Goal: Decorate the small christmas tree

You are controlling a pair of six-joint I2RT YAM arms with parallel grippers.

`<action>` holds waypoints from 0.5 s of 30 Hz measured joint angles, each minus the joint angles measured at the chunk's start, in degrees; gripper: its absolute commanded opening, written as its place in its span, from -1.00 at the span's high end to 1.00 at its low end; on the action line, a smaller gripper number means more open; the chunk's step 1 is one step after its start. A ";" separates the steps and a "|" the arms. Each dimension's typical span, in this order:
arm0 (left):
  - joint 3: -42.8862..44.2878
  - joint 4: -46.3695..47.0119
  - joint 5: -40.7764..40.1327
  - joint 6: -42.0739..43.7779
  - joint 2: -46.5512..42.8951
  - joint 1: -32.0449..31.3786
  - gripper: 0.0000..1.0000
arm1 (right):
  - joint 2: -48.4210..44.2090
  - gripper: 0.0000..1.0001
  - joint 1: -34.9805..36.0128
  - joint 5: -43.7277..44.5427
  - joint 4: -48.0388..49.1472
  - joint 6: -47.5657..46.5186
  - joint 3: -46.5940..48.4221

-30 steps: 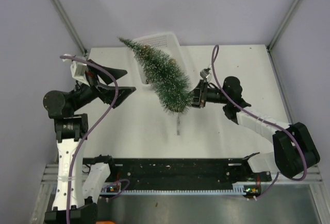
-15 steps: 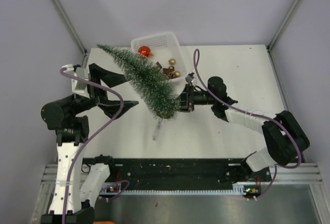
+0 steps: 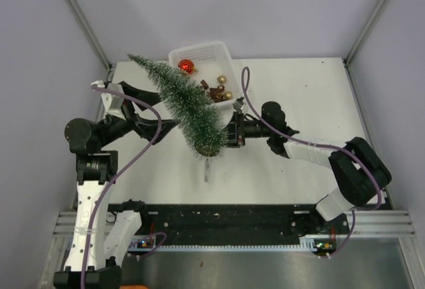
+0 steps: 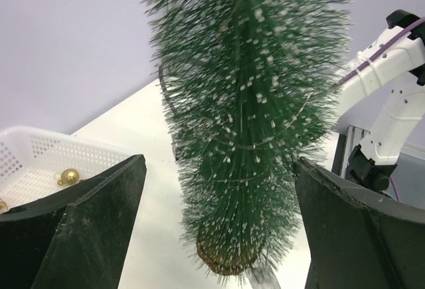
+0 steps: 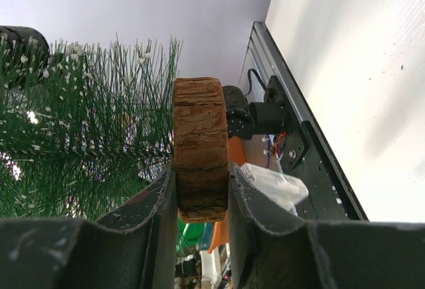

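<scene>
The small christmas tree (image 3: 186, 106) hangs tilted above the table, tip toward the far left, base toward the near middle. My right gripper (image 3: 229, 135) is shut on its round wooden disc base (image 5: 199, 143), one finger on each flat face. Green frosted bristles (image 5: 80, 149) fill the left of the right wrist view. My left gripper (image 3: 166, 109) is open wide just left of the tree. In the left wrist view the tree (image 4: 246, 103) hangs between that gripper's (image 4: 219, 161) two spread fingers without touching either.
A white basket (image 3: 222, 51) stands at the back middle, holding a red bauble (image 3: 186, 66) and gold baubles (image 3: 221, 80). In the left wrist view the basket (image 4: 40, 153) and one gold bauble (image 4: 68, 177) show at the left. Grey walls close in on both sides.
The right arm has carried the tree left and nearer, uncovering the basket and its baubles. The left gripper has stayed beside the tree, still open.
</scene>
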 measured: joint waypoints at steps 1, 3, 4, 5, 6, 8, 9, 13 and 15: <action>-0.04 0.02 -0.13 0.00 0.15 0.00 -0.83 | 0.57 1.00 0.35 -0.02 0.48 0.15 0.00; -0.11 0.59 -0.13 -0.57 0.57 0.00 -0.69 | 1.66 1.00 1.18 -0.04 1.09 0.50 0.00; -0.11 1.09 0.00 -0.94 0.83 0.00 -0.65 | 2.21 1.00 1.62 -0.07 1.51 0.63 -0.02; -0.11 1.68 0.20 -1.42 1.14 0.00 -0.64 | 2.73 1.00 1.99 -0.07 1.86 0.70 -0.02; -0.11 2.23 0.66 -1.90 1.42 0.00 -0.63 | 3.10 1.00 2.27 -0.11 1.99 0.72 -0.02; -0.11 2.82 1.75 -2.91 1.62 0.00 -0.51 | 3.98 1.00 2.60 -0.15 2.19 0.76 -0.04; -0.22 3.04 2.36 -3.41 1.66 0.00 -0.42 | 4.24 1.00 2.60 -0.20 2.19 0.76 -0.07; -1.95 3.45 4.87 -4.63 1.27 0.00 0.13 | 4.59 1.00 2.64 -0.26 2.75 0.70 -0.07; -3.43 3.28 6.16 -4.83 0.57 0.00 0.41 | 4.66 1.00 2.64 -0.33 2.95 0.66 -0.07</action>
